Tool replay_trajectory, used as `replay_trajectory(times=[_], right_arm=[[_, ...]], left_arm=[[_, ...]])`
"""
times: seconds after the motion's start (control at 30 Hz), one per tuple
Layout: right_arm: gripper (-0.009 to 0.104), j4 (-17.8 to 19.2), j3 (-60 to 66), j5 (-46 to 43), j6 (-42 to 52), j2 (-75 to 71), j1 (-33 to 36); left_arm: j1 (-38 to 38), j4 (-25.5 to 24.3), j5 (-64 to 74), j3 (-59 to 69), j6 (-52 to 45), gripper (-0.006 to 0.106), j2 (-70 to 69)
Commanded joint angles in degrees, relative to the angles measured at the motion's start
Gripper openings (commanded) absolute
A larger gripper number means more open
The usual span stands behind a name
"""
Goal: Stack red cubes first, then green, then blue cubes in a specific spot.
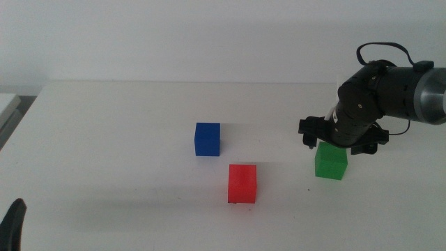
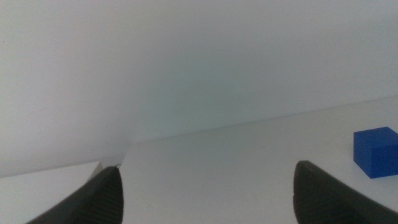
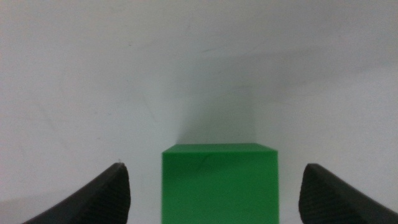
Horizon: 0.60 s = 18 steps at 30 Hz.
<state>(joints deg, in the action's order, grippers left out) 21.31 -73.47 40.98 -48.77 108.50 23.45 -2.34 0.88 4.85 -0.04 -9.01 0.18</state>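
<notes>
The red cube (image 1: 242, 183) sits on the white table near the front centre. The blue cube (image 1: 207, 138) stands apart, behind and left of it; it also shows in the left wrist view (image 2: 377, 151). The green cube (image 1: 331, 161) stands to the right. My right gripper (image 1: 339, 144) is open just above and behind the green cube, and the cube (image 3: 218, 183) lies between its jaws, untouched. My left gripper (image 1: 13, 224) waits open and empty at the front left edge. A tiny dark speck (image 1: 310, 189) marks the tabletop between the red and green cubes.
The white table (image 1: 125, 125) ends at a pale wall behind. A strip of another white surface (image 1: 7, 104) lies off the left edge.
</notes>
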Motion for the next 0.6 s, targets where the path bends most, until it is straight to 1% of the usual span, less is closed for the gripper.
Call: replay_trajectory(times=[0.0, 0.1, 0.2, 0.33, 0.4, 0.5, 0.57], right_arm=[[0.091, 1.14, 0.00, -0.25, 1.81, 0.68, -0.60], [0.091, 0.99, 0.00, -0.96, 3.85, 1.57, -0.60], [0.088, 0.45, 0.00, -2.00, 5.20, 2.71, -0.60], [0.079, 0.36, 0.00, -2.25, 5.20, 4.12, -0.74], [0.069, 0.31, 0.00, -2.14, 5.20, 4.74, -0.74], [0.047, 0.31, 0.00, -1.88, 5.20, 5.11, -0.98], [0.027, 0.44, 0.00, -0.93, 5.20, 4.90, -0.98]], left_arm=[[0.03, -0.07, -0.71, 0.04, -0.06, 0.094, -0.18], [0.03, -0.07, -0.71, 0.04, -0.06, 0.094, -0.18], [0.03, -0.07, -0.71, 0.04, -0.06, 0.094, -0.18], [0.03, -0.07, -0.71, 0.04, -0.06, 0.094, -0.18], [0.03, -0.07, -0.71, 0.04, -0.06, 0.094, -0.18], [0.03, -0.07, -0.71, 0.04, -0.06, 0.094, -0.18], [0.03, -0.07, -0.71, 0.04, -0.06, 0.094, -0.18]])
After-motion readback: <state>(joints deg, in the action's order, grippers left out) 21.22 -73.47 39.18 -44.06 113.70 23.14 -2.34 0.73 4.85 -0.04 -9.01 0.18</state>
